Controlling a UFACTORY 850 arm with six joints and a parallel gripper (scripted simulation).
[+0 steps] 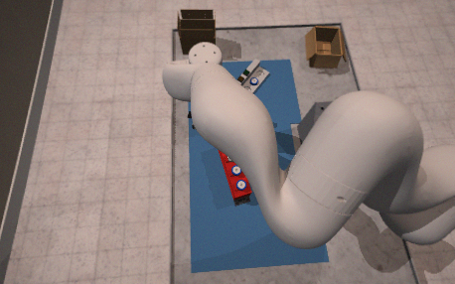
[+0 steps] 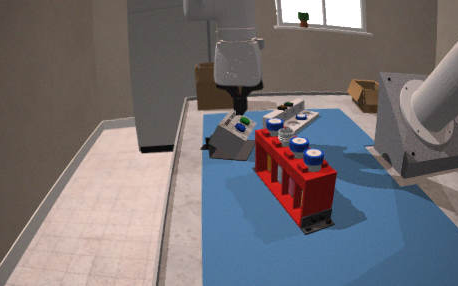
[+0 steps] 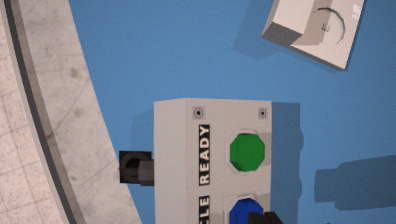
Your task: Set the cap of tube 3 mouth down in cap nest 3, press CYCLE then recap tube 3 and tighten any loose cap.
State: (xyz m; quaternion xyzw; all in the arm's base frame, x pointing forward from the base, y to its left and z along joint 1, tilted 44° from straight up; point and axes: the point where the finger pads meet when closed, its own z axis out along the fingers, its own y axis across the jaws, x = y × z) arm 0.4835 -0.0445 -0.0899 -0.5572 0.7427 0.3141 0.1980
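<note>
The blue CYCLE key point(image 2: 240, 127) point(image 3: 244, 211) and green READY key point(image 2: 245, 121) point(image 3: 247, 152) sit in a grey housing point(image 2: 221, 142) point(image 3: 170, 135). My gripper point(image 2: 240, 111) point(image 3: 264, 218) is shut and empty, close above the housing; in the wrist view its tips overlap the CYCLE key's lower right. Contact cannot be told. Cap 3 point(image 1: 254, 80) point(image 2: 301, 117) lies in its nest in the cap tray point(image 2: 311, 121). The amber lamp point(image 1: 240, 78) point(image 2: 281, 107) and green lamp point(image 1: 246, 72) point(image 2: 288, 104) look dark. Tube 3 point(image 2: 286, 135) stands uncapped in the red station point(image 2: 320, 192); the other three tubes wear caps.
The red station stands nearer the exterior camera than the housing. The tray's end point(image 3: 285, 32) shows at the wrist view's upper right. Cardboard boxes point(image 1: 197, 37) point(image 1: 325, 47) stand at the back. In the top view the arm hides the housing and part of the station.
</note>
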